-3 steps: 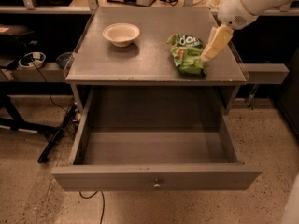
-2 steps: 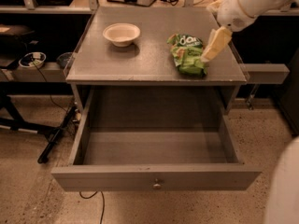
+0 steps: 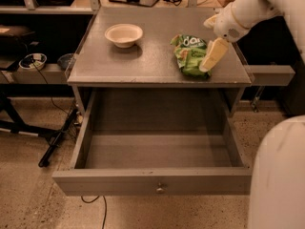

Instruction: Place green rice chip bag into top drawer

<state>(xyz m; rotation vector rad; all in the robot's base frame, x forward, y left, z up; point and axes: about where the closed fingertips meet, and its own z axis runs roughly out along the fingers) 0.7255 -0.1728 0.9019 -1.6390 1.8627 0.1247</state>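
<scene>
1. The green rice chip bag (image 3: 189,56) lies crumpled on the grey table top (image 3: 143,63). It sits toward the right edge and nearer the front edge than the back, with its white lettering facing up.
2. The gripper (image 3: 212,56) is at the bag's right side. Its pale tip slants down and leftward and overlaps the bag's right edge in this view. Whether it touches the bag cannot be told, but it is parted and not closed on anything.
3. The white arm (image 3: 248,8) that carries it comes in from the upper right, above the table's back right corner.
4. The top drawer (image 3: 152,180) is pulled well out beneath the table's front edge. Its grey floor and side walls are in plain sight. The flat front panel faces the camera, with a small brass knob (image 3: 160,189) at its centre. The bag is on the table above and behind the drawer, not inside it.
5. A cream bowl (image 3: 123,34) stands upright toward the table's back left corner, well apart from the bag and the gripper.
6. A grey ledge (image 3: 269,74) juts out past the table's right edge at about the height of the top.
7. A rounded white part of the robot's body (image 3: 281,175) fills the lower right, just beside the drawer's front right corner.
8. To the left of the table, dark stand legs (image 3: 57,137) and a thin cable (image 3: 50,94) lie over the speckled floor (image 3: 28,194). A small round dish (image 3: 33,61) rests on a low shelf near the table's left edge.
</scene>
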